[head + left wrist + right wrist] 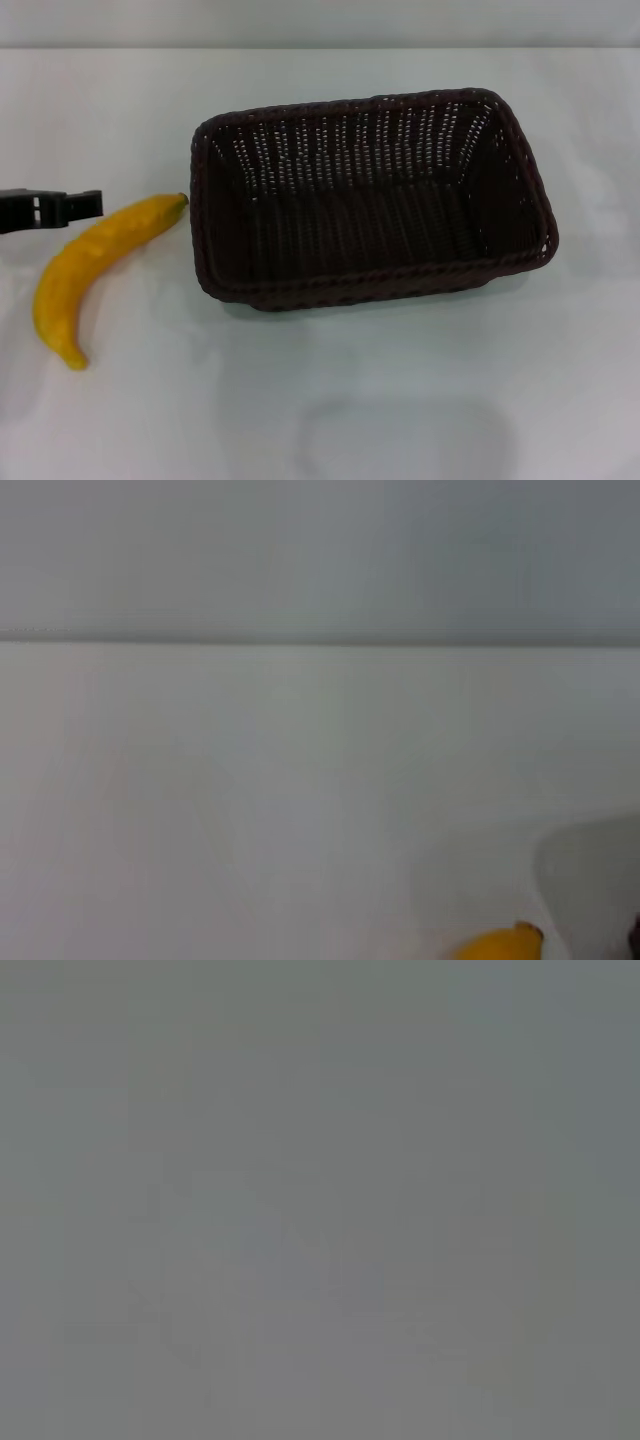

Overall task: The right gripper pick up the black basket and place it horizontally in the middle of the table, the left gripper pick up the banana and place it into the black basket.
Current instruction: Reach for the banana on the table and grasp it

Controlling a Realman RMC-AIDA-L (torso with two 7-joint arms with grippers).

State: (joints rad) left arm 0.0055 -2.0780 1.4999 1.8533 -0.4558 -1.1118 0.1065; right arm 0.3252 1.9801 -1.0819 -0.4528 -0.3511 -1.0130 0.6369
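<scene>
The left gripper (88,204), cut off at my frame's edge, grip unreadable, hangs beside the banana (92,268); the black basket (370,195) sits mid-counter (400,400).

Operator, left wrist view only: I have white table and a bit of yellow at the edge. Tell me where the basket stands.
Observer: The black basket sits lengthwise across the middle of the table, open side up and empty.
Operator: Give me the whole banana.
Observer: The banana lies on the table left of the basket, its dark stem tip close to the basket's left rim.
Operator: Place my gripper.
Observer: The left gripper is at the head view's left edge, just beside the banana's upper half, not holding it.
Operator: Report the right gripper.
Observer: It shows in no view.
</scene>
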